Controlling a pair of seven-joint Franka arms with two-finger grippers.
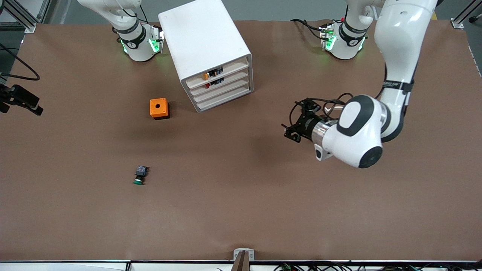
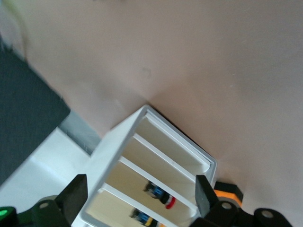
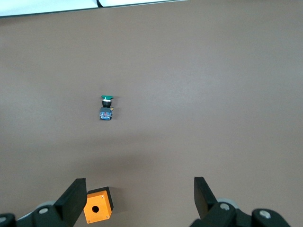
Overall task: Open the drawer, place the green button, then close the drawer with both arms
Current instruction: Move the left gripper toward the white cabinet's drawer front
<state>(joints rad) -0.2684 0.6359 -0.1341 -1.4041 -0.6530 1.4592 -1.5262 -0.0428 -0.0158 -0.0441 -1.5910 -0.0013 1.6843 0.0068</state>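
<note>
Left gripper (image 1: 289,131) spread wide, held over bare table toward the left arm's end from the white rounded box cabinet (image 1: 205,52) — facing its shut third white plastic tray drawer (image 1: 223,92); right gripper (image 3: 137,198) likewise agape, waiting, small green-capped push button (image 1: 139,175) lying well nearer the front camera than the cabinet.

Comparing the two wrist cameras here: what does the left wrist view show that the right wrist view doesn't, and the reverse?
Only the left wrist view shows the white cabinet with its four drawer fronts, all pushed in, small parts visible in two of them, and the open left gripper facing it.

Only the right wrist view shows the green-capped button lying on its side on the table, with the open right gripper well above the tabletop.

Both show the brown table surface and the orange cube, which the left wrist view catches only as a corner beside the cabinet.
</note>
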